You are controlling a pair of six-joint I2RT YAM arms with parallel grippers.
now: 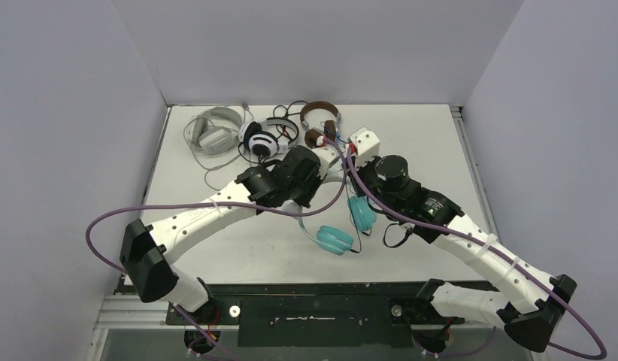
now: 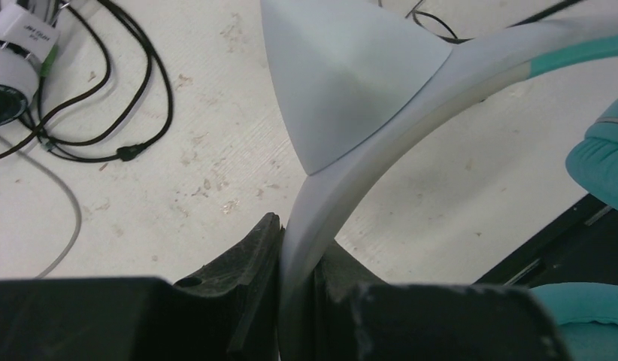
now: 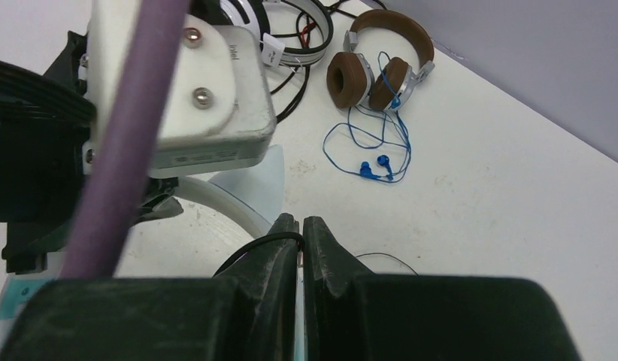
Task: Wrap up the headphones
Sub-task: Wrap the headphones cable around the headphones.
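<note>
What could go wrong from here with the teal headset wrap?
1. The left claw pinches the smooth, curved white band of the teal headphones; a tug could twist it loose.
2. The right claw looks shut on a thin black cable; it may slide out or strain at the cup.
3. The left arm's purple cable hangs right beside the right claw and could snag during winding.

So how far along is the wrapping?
Done: nothing; the brown headset and the blue earbuds lie loose. In hand: the left claw clamps the teal headset by its white band; the right claw is shut on a thin black cable. Left: all four, grey headset and black-and-white headset included.
</note>
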